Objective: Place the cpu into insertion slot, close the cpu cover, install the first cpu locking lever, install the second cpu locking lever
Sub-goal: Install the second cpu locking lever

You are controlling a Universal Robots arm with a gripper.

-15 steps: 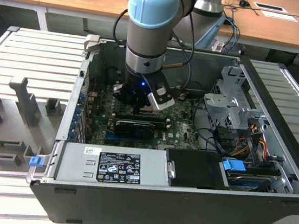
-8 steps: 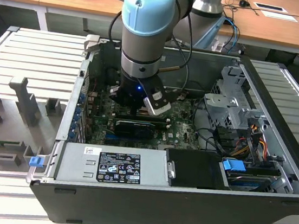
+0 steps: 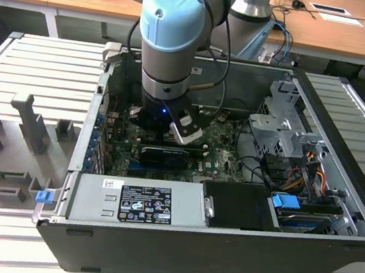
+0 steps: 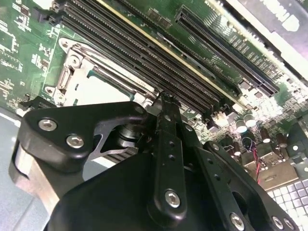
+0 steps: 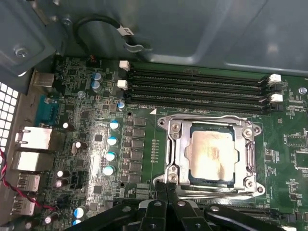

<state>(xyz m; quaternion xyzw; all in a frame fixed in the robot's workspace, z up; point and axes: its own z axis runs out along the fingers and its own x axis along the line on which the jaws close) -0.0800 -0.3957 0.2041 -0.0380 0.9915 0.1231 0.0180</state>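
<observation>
While the cpu (image 5: 211,154) sits under the shut cover (image 5: 210,126), I see my closed, empty hand (image 5: 166,186) at the socket's edge, levers unclear.

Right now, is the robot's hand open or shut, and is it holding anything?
Hand: shut, with nothing seen between its fingers; its tip sits at the edge of the cpu cover, which lies closed over the cpu.

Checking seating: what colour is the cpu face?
Pale silvery-beige, the cpu shows best in the first wrist view.
</observation>
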